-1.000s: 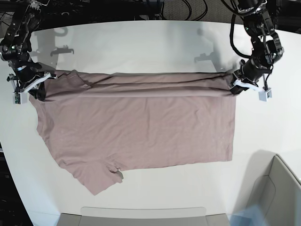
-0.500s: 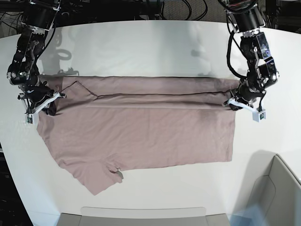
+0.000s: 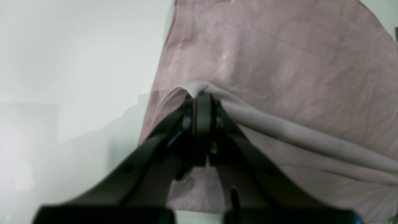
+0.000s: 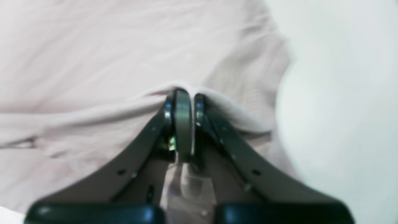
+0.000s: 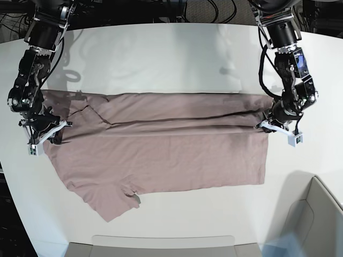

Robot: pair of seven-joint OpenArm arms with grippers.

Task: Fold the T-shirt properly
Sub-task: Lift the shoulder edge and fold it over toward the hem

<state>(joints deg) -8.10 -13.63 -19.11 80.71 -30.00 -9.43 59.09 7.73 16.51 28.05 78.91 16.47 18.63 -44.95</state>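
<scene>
The dusty-pink T-shirt [image 5: 161,155] lies spread on the white table [image 5: 161,59], its far edge lifted and folded toward the near side as a long band. My left gripper [image 5: 266,124], on the base view's right, is shut on the shirt's far-right edge; in the left wrist view [image 3: 199,96] the cloth [image 3: 279,62] drapes over its closed tips. My right gripper [image 5: 55,130], on the base view's left, is shut on the shirt's far-left edge near the sleeve; in the right wrist view [image 4: 183,93] the cloth [image 4: 93,62] bunches around its closed tips.
A grey bin [image 5: 316,219] stands at the near right corner. A grey tray edge [image 5: 161,243] runs along the near side. Dark cables and arm bases [image 5: 177,8] crowd the table's far edge.
Both grippers have moved toward the near side with the shirt's far edge in them, so the folded band is wider and covers more of the shirt.
</scene>
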